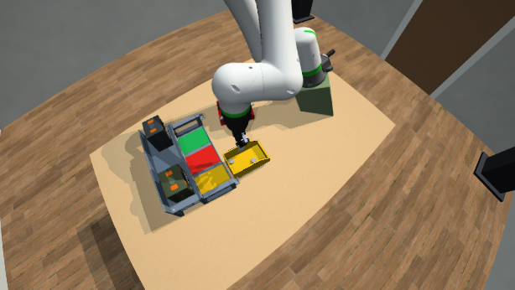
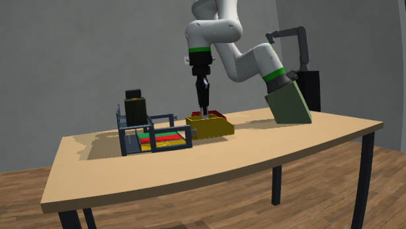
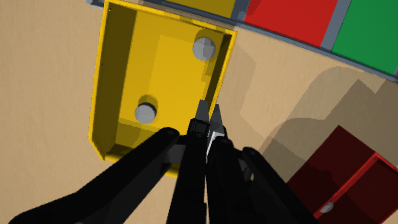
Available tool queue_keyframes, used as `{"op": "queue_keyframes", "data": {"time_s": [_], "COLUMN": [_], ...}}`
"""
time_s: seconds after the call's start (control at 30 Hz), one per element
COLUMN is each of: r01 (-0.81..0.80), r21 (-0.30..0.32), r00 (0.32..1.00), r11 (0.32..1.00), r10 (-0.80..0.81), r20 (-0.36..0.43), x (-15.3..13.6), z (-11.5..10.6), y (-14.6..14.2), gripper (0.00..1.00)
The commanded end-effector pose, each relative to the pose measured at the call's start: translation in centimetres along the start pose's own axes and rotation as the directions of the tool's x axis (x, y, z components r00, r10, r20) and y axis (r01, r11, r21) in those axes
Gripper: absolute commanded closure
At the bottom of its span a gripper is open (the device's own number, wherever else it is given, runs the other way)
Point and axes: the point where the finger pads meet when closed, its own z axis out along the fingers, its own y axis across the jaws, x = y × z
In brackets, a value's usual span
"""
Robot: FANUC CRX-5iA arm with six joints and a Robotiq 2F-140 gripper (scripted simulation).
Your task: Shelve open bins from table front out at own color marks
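Observation:
The yellow bin [image 1: 243,166] [image 2: 211,128] [image 3: 165,65] hangs level just above the table, its shadow beneath it. Two grey round parts lie in it. My gripper [image 1: 241,147] [image 2: 204,116] [image 3: 205,114] is shut on its side wall, the wall nearer the red bin. The bin's tall rear end is close to the shelf's front lip [image 3: 300,43], its sloped front faces away. The red bin [image 2: 218,114] [image 3: 325,165] stands on the table, turned askew, with a grey part showing. The shelf has a yellow mark [image 1: 214,180], a red mark [image 1: 203,159] and a green mark [image 1: 194,141].
Two dark boxes [image 1: 158,133] [image 1: 174,184] with orange patches stand on the shelf's raised rear board. The shelf's end frame [image 2: 189,136] rises beside the yellow mark. The robot's green pedestal [image 1: 315,100] [image 2: 289,107] stands on the table, beyond the bins from the shelf.

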Motion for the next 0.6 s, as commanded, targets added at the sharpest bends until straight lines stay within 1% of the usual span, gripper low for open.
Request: {"op": "queue_keyframes", "data": {"time_s": [0.0,0.3,0.57], "r01": [0.0,0.0,0.0], "r21": [0.0,0.0,0.001], "r00": [1.0,1.0,0.998], "r11": [1.0,1.0,1.0], "r10": [0.0,0.0,0.0], "r20": [0.0,0.017,0.066], "x": [0.02,0.09,0.3], "z": [-0.02,-0.05,-0.13], "y": [-0.01,-0.01,0.0], "gripper": [1.0,1.0,1.0]}}
